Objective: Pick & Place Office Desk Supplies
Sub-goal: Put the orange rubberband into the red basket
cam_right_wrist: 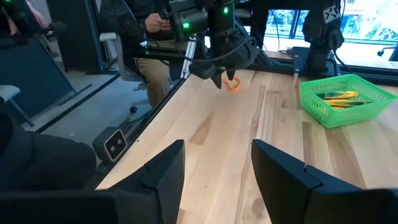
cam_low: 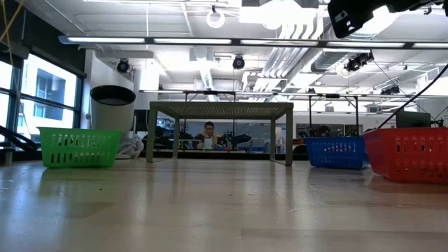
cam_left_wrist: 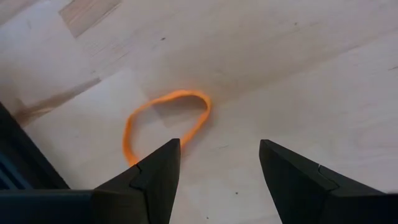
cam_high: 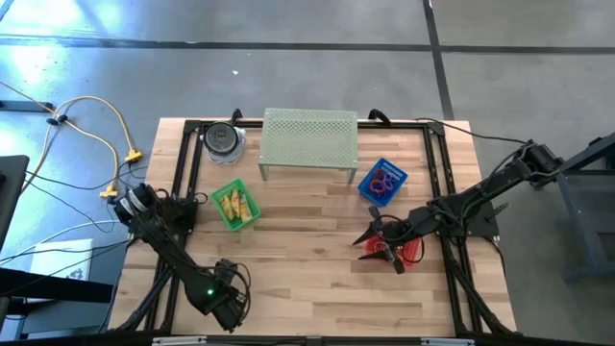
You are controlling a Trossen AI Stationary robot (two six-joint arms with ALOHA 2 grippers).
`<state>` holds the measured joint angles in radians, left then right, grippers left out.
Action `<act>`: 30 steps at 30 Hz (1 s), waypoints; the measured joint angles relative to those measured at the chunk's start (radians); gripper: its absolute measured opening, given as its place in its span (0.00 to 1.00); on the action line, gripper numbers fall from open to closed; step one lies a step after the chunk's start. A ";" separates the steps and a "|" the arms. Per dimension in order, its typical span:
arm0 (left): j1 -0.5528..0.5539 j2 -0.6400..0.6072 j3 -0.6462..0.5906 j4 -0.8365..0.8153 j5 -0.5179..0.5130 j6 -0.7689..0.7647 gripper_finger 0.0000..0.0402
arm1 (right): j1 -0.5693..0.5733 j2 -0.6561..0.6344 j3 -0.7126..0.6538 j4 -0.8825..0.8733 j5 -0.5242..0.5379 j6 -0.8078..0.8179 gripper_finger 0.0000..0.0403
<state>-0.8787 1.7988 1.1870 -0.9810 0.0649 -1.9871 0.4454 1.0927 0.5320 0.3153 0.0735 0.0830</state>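
Observation:
An orange band loop (cam_left_wrist: 168,121) lies flat on the bare wood near the table's near-left corner. My left gripper (cam_left_wrist: 217,162) hangs open just above it, the loop's near end running under one fingertip (cam_left_wrist: 163,155). The right wrist view shows that gripper (cam_right_wrist: 225,73) over the band (cam_right_wrist: 232,85) from afar. My right gripper (cam_high: 377,248) is open and holds nothing, over the red basket (cam_high: 411,252). Yellow oblong pieces (cam_high: 235,204) lie in the green basket (cam_high: 252,219). Blue and red bands (cam_high: 381,181) lie in the blue basket (cam_high: 396,173). My left gripper comes from above, pointing down, and one fingertip covers the near end of the orange band (cam_left_wrist: 134,155). Whether that finger touches the band I cannot tell. The band lies flat on the table.
The pale green perforated stand (cam_high: 309,139) stands at the far middle of the table, with the dark-lidded jar (cam_high: 223,139) to its left. Black frame rails (cam_high: 183,173) run along the table's sides. Bare wood (cam_high: 307,279) lies between the two arms. A person (cam_right_wrist: 155,25) sits beyond the table.

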 joint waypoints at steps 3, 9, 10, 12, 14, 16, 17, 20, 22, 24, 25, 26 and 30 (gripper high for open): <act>0.000 0.000 0.000 0.002 0.000 0.018 0.52 | 0.000 0.000 0.000 0.000 -0.014 0.004 0.43; -0.008 0.000 0.000 0.001 -0.059 0.118 0.52 | 0.000 0.033 0.000 0.018 -0.050 0.004 0.43; -0.008 0.000 -0.002 0.003 -0.060 0.112 0.52 | 0.000 0.043 0.000 0.021 -0.050 0.004 0.43; -0.008 0.000 -0.012 -0.002 -0.055 0.085 0.52 | 0.000 0.066 0.000 0.025 -0.051 0.004 0.43; -0.008 0.000 -0.022 0.001 -0.035 0.046 0.52 | 0.000 0.090 0.000 0.035 -0.052 0.004 0.43; -0.008 0.000 -0.033 0.013 0.004 -0.001 0.52 | 0.000 0.112 0.000 0.061 -0.053 0.004 0.43; -0.008 0.000 -0.037 0.024 0.008 -0.005 0.52 | 0.000 0.123 0.000 0.076 -0.053 0.004 0.43; -0.008 0.000 -0.046 0.112 -0.003 0.037 0.52 | 0.000 0.153 0.000 0.114 -0.056 0.003 0.43; -0.008 0.000 -0.055 0.134 -0.005 0.046 0.52 | 0.000 0.164 0.000 0.137 -0.060 0.003 0.43; -0.008 -0.001 -0.059 0.134 -0.004 0.045 0.52 | 0.000 0.170 0.000 0.152 -0.084 0.003 0.43; -0.007 -0.001 -0.060 0.133 -0.004 0.039 0.52 | 0.000 0.171 0.000 0.153 -0.093 0.003 0.43; -0.006 -0.001 -0.060 0.133 -0.004 0.029 0.52 | 0.000 0.171 0.000 0.153 -0.108 0.003 0.43; 0.001 -0.001 -0.061 0.130 -0.004 0.034 0.52 | 0.000 0.171 0.000 0.160 -0.134 0.003 0.43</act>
<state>-0.8773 1.7977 1.1263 -0.8509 0.0612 -1.9531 0.4454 1.2633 0.5320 0.4752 -0.0603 0.0858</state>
